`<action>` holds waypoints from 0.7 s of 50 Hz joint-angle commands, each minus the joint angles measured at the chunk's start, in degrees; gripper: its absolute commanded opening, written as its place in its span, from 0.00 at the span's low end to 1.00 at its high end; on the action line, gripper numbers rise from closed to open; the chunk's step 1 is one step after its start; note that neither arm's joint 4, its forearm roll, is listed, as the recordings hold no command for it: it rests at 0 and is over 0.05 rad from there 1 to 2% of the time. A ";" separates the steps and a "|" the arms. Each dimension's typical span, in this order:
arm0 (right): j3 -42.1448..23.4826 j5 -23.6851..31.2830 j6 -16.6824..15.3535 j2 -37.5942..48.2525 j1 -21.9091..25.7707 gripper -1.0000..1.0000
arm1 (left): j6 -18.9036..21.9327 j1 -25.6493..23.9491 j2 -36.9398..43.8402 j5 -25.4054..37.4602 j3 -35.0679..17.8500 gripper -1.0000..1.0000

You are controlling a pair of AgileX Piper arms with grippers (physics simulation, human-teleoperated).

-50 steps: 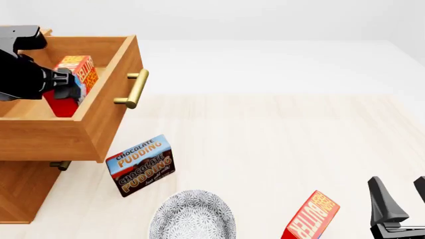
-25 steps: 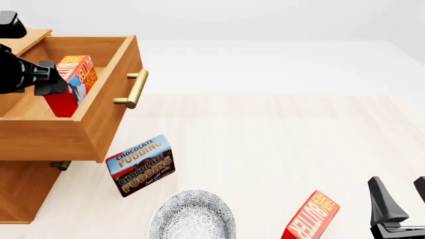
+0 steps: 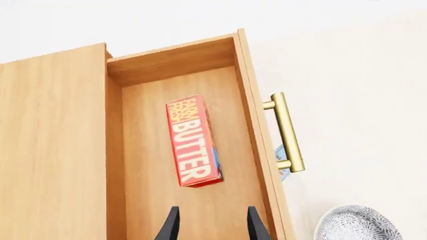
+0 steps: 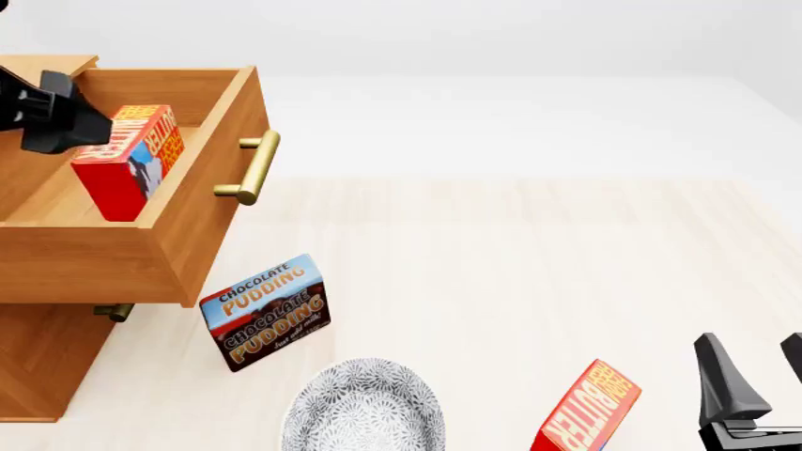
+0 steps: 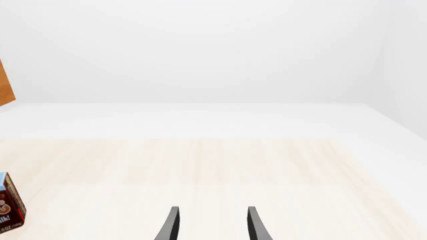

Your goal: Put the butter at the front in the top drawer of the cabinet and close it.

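Note:
One butter box (image 4: 126, 160) lies tilted inside the open top drawer (image 4: 188, 225) of the cabinet (image 4: 38, 362); in the left wrist view the butter (image 3: 193, 142) rests on the drawer floor (image 3: 150, 165). My left gripper (image 4: 75, 127) is open and empty, above the drawer and clear of the box; it also shows in its wrist view (image 3: 212, 227). A second butter box (image 4: 587, 412) stands at the near right of the table. My right gripper (image 4: 758, 371) is open and empty just right of it, and it also shows in the right wrist view (image 5: 212, 222).
The drawer's brass handle (image 4: 251, 167) sticks out toward the table. A chocolate pudding box (image 4: 263, 312) stands below the drawer front. A patterned grey bowl (image 4: 363, 412) sits at the near edge, also seen in the left wrist view (image 3: 357, 225).
My left gripper has let go of the butter and drawn back up and to the left. The butter stays in the drawer. The right arm has not moved.

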 commanded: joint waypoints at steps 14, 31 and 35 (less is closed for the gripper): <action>0.04 0.02 -0.02 -0.07 -0.02 1.00 | -0.27 -11.62 6.74 -2.91 -8.65 1.00; 0.04 0.01 0.01 -0.08 -0.01 1.00 | -1.22 -20.22 16.62 -6.41 -16.94 1.00; 0.04 0.02 -0.01 -0.08 -0.02 1.00 | -1.33 -21.61 18.46 -6.54 -19.16 1.00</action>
